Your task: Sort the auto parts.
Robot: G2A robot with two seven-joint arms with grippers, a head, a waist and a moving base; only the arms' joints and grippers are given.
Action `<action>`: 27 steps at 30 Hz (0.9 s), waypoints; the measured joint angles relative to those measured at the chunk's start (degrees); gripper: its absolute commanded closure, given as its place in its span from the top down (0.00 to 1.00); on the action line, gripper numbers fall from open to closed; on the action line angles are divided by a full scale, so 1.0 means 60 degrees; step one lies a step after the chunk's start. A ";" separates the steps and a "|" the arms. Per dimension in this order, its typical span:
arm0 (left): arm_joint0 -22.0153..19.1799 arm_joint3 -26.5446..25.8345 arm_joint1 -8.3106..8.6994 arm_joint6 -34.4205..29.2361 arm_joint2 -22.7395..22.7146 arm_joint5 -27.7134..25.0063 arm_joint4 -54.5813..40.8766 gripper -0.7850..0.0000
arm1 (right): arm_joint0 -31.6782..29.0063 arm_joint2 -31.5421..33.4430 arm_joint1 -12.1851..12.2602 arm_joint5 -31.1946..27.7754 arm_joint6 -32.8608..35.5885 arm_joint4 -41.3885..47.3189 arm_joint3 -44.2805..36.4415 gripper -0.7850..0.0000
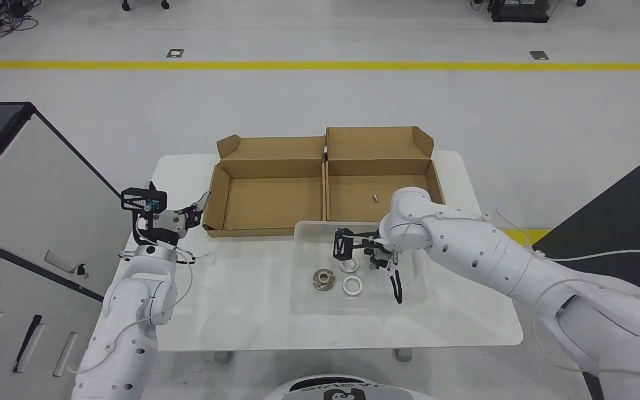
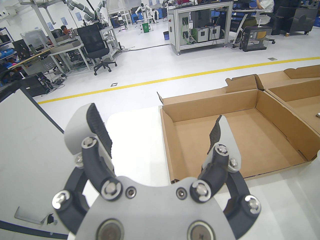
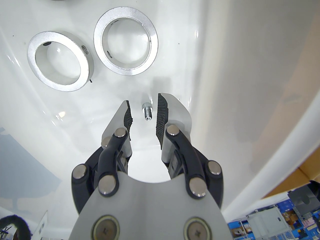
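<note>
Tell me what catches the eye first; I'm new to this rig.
The right pincer hangs open over a small screw lying in the white tray, with two silver rings nearby. Beyond the tray sit two open cardboard boxes, the left pincer open beside the left one.

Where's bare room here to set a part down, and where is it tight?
The left box floor is bare; the right box holds only one small bolt. Crowded: the tray around two rings, flange and right gripper.
</note>
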 measured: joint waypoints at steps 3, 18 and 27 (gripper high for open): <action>0.0000 0.0000 0.0000 0.0000 0.0000 0.0000 0.0000 1.00 | -0.0015 0.0037 -0.0037 0.0038 0.0064 0.0049 0.0114 0.00; 0.0000 0.0000 0.0000 0.0000 0.0000 0.0000 0.0000 1.00 | -0.0104 0.0731 0.0222 0.0508 0.1098 0.0692 -0.0777 0.00; 0.0000 0.0000 0.0000 0.0000 0.0000 0.0000 0.0000 1.00 | 0.0033 0.1400 0.1113 0.1233 0.1851 0.1787 -0.2765 0.00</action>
